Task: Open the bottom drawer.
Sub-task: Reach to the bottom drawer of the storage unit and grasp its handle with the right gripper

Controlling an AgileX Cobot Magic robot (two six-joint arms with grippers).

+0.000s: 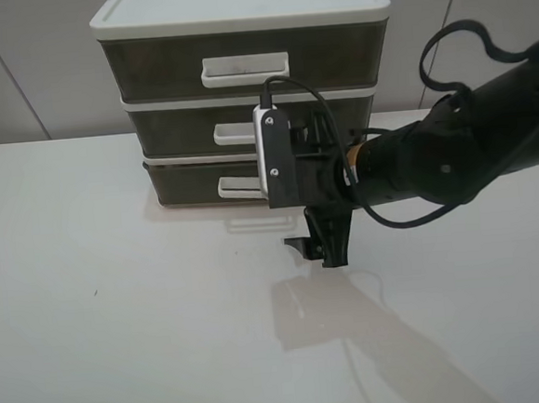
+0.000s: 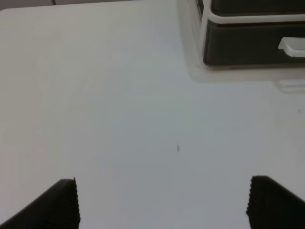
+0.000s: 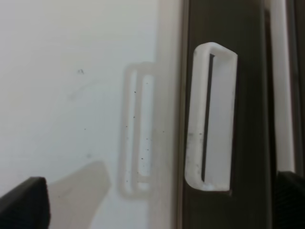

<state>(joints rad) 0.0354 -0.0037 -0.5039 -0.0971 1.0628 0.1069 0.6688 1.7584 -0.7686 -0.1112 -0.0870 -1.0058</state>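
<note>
**Item 1: smoky grey-brown translucent plastic bottom drawer**. It is the lowest tier of the white-framed three-drawer unit, at the upper centre of the high view. The unit stands on the white tabletop. I judge the drawer shut, since its front lines up with the two matching drawers above.

**Item 2: white rectangular loop handle**. It sits mid-front on the bottom drawer. Its long axis runs level along the drawer front, left to right in the high view. In the right wrist view it stands on end, so I read that wrist as rolled a quarter turn.

**Item 3: right hand**.
- This is the nearer hand by far. Its black arm enters from the right edge of the high view and ends just in front of the unit.
- The handle lies straight ahead of it, toward the upper middle of that frame.
- The hand is spread wide, with one fingertip in each lower corner of its wrist view. The handle's short axis falls between their lines.
- It grasps nothing, and as far as I can tell it stops short of the handle.
- My judgement is that it should advance, close across the loop, then draw back.

**Item 4: left hand**. It is released, with its fingers wide apart over bare tabletop, and it carries nothing. The drawer unit sits well apart, in the upper right of its wrist view.
</note>
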